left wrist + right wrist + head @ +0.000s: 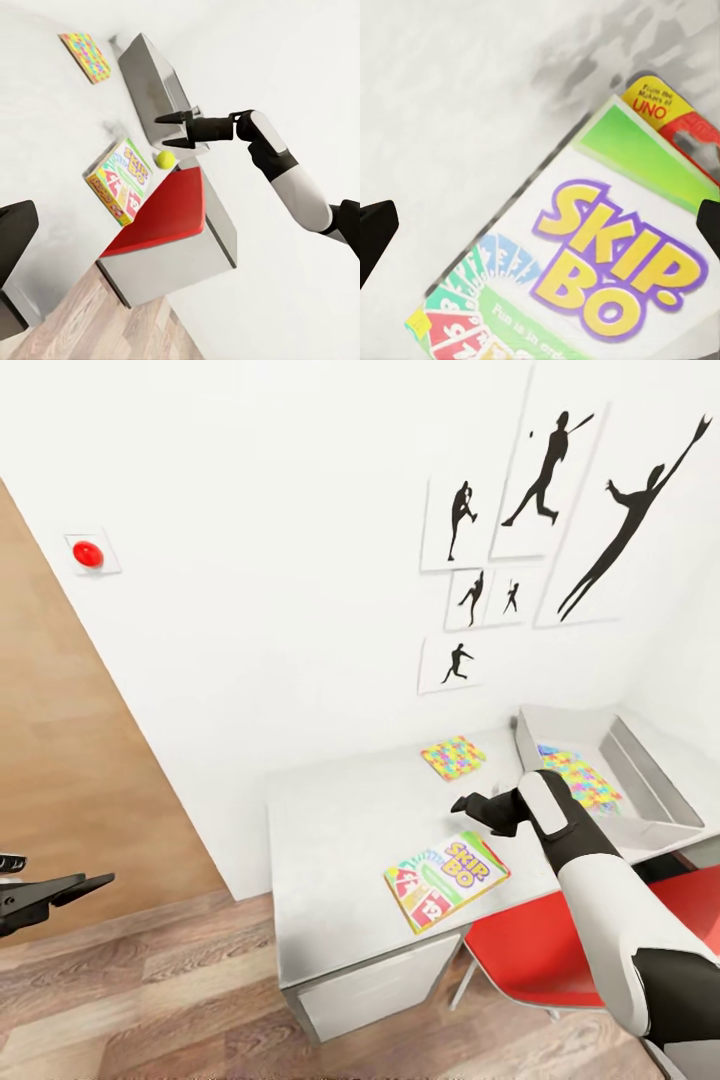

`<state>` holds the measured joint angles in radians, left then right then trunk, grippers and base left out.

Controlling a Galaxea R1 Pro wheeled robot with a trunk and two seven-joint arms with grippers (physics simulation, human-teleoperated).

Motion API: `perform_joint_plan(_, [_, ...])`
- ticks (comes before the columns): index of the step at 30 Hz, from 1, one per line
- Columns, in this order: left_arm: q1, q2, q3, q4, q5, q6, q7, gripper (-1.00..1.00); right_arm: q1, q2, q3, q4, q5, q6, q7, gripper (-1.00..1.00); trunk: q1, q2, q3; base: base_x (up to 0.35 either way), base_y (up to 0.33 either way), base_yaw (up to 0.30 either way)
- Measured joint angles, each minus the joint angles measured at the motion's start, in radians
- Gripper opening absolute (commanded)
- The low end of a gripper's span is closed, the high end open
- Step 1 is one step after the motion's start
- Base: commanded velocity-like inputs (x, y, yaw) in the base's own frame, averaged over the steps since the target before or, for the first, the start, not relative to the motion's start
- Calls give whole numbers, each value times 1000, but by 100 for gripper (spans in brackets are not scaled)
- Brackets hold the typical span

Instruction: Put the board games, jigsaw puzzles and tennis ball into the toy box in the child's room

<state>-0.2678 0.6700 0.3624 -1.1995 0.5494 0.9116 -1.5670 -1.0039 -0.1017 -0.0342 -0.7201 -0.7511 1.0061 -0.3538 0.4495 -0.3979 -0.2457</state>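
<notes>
The SKIP-BO board game (447,880) lies flat near the front edge of the table (340,830). My right gripper (470,805) hovers open just above and behind it. The right wrist view looks straight down on the board game (607,255) between the spread fingertips (375,229). One jigsaw puzzle (453,757) lies near the wall, another (580,778) lies inside the grey toy box (640,765). The tennis ball (165,158) rests beside the game box (120,180), below my right gripper (169,129). My left gripper (70,880) hangs open over the floor, holding nothing.
A red chair (560,950) is tucked under the table's right side, below my right arm. Pale drawers (380,985) sit under the table front. Wood floor (150,1000) spreads to the left. Framed silhouette pictures (540,510) hang on the white wall.
</notes>
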Motion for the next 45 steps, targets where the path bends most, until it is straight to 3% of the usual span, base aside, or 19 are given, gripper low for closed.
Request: perform_joint_plan(45, [0,0,0,1,0,-1,0,100,-12,-10,9,0,1,-13,0,100,0,0,-74,32,-8,0])
